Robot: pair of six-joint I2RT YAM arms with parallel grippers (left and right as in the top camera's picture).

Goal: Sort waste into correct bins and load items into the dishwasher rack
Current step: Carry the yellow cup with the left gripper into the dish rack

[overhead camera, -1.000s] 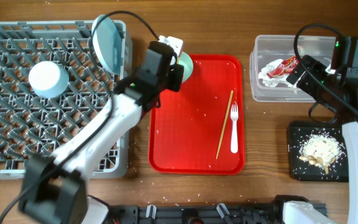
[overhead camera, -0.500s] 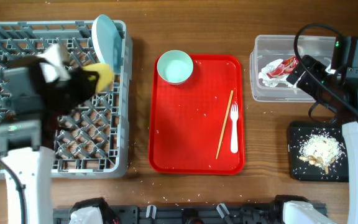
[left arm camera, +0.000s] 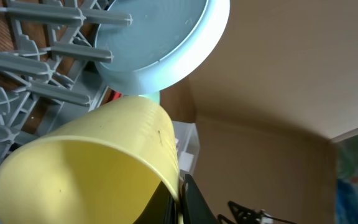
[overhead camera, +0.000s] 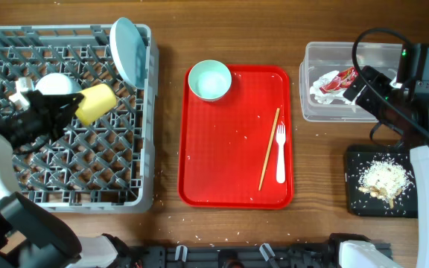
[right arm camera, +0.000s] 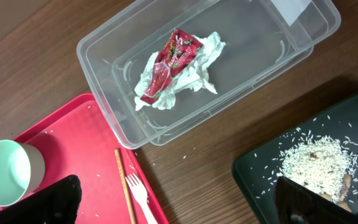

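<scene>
My left gripper (overhead camera: 67,110) (left arm camera: 180,202) is shut on the rim of the small yellow cup (overhead camera: 96,103) (left arm camera: 86,168), which lies tilted on its side just above the grey dishwasher rack (overhead camera: 28,167) (left arm camera: 30,68). A light blue bowl (overhead camera: 56,84) sits upside down in the rack beside it. The light blue plate (overhead camera: 127,50) (left arm camera: 166,37) stands on edge at the rack's far right. On the red tray (overhead camera: 229,171) are the pale green bowl (overhead camera: 210,80) (right arm camera: 8,171), the chopstick (overhead camera: 269,149) (right arm camera: 124,186) and the white fork (overhead camera: 280,152) (right arm camera: 143,198). My right gripper (right arm camera: 179,208) is open and holds nothing.
The clear tub (overhead camera: 319,104) (right arm camera: 104,68) at the back right holds the red wrapper with white paper (overhead camera: 334,82) (right arm camera: 174,65). The black tray (overhead camera: 356,160) (right arm camera: 260,174) at the front right carries the rice scraps (overhead camera: 382,181) (right arm camera: 309,168). Loose grains dot the wooden table.
The left arm swung left from the red tray to above the rack, carrying the yellow cup with it. The right arm has not moved.
</scene>
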